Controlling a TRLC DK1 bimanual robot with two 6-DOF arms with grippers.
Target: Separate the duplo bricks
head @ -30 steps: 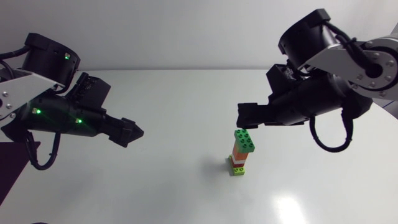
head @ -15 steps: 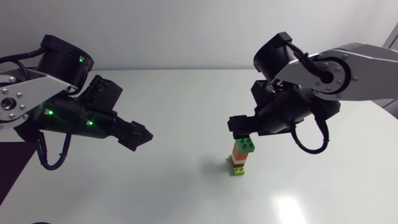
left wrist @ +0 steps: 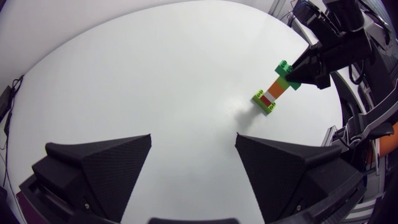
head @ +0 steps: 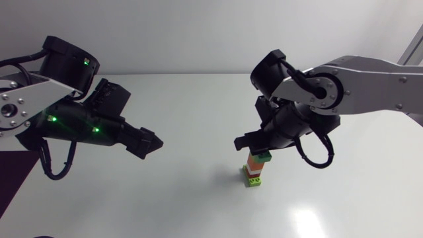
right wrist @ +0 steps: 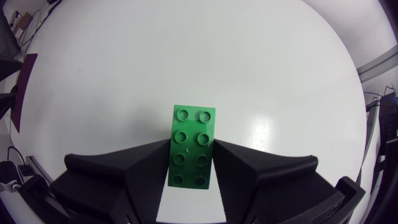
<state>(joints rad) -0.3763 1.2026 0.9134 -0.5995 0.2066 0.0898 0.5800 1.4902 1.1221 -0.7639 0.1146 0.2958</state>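
A small tower of duplo bricks (head: 254,169) stands upright on the white table (head: 192,99), right of the middle. From the top it has a dark green brick (head: 264,156), an orange one (head: 254,164), a red and white band, and a lime base (head: 253,181). My right gripper (head: 255,147) is down over the top and shut on the green brick (right wrist: 193,134), one finger against each long side. My left gripper (head: 154,141) hangs open and empty well to the tower's left. The left wrist view shows the tower (left wrist: 274,93) far ahead, past open fingers.
Beyond the tower the white table top (left wrist: 155,74) carries nothing else that shows. A dark mat (head: 13,175) lies at the table's left edge under my left arm.
My right arm swung left and down onto the tower, and its fingers closed on the top green brick. My left arm shifted slightly toward the middle, then held still.
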